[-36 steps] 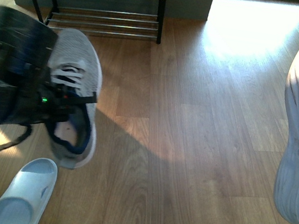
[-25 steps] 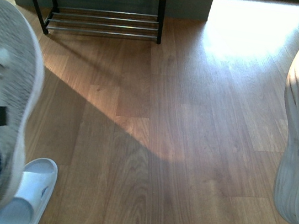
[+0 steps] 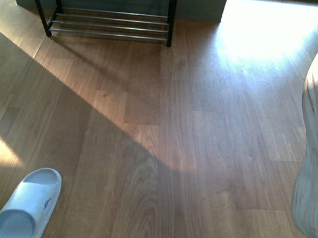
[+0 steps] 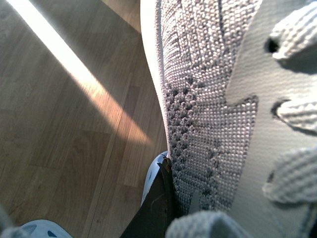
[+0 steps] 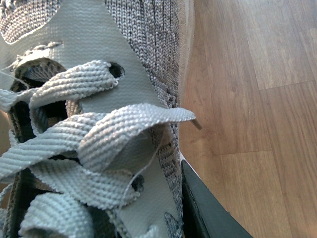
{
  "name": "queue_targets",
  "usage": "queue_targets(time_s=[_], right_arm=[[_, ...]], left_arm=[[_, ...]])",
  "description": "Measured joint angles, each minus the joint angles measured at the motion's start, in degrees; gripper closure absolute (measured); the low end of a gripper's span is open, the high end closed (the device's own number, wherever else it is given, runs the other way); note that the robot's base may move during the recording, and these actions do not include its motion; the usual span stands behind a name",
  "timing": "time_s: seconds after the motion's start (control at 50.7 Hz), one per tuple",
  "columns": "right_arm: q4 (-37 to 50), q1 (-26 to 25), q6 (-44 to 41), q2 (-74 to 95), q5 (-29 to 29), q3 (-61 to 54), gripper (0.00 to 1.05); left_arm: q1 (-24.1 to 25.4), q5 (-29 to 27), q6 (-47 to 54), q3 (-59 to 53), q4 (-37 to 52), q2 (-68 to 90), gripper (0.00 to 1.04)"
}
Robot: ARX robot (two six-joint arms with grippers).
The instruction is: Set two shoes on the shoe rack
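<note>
1. Grey knit and flat grey laces fill both wrist views. I can read no writing on either shoe.
2. My left gripper (image 4: pixel 171 218) is clamped on the left sneaker (image 4: pixel 208 99). One dark finger (image 4: pixel 156 210) lies against its knit side, and the wooden floor (image 3: pixel 173 144) is well below.
3. My right gripper (image 5: pixel 171 218) grips the right sneaker (image 5: pixel 143 59) the same way, with a dark finger (image 5: pixel 208 210) against the side near the white sole. In the front view this shoe hangs at the right edge, off the floor.
4. A pale blue slide sandal (image 3: pixel 27 207) lies on the floor at the lower left of the front view. The small dark mark on its strap is too small to read.
5. The shoe rack (image 3: pixel 103 13), with black frame and silver rods, stands at the far wall on the upper left, well apart from the right sneaker and the sandal.
6. Half a second ago the left sneaker crowded the left edge of the front view, overlapping the sandal. It is now out of that view, and sunlit floor shows there. The right sneaker, sandal and rack sit where they were.
</note>
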Motion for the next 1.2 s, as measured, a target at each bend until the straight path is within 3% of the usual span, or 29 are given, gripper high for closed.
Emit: queue_targets(time_s=[1.202], right_arm=[[0.0, -0.1, 0.0, 0.0, 0.2, 0.0, 1.01]], left_arm=[[-0.3, 0.1, 0.4, -0.6, -0.2, -0.2, 1.02]])
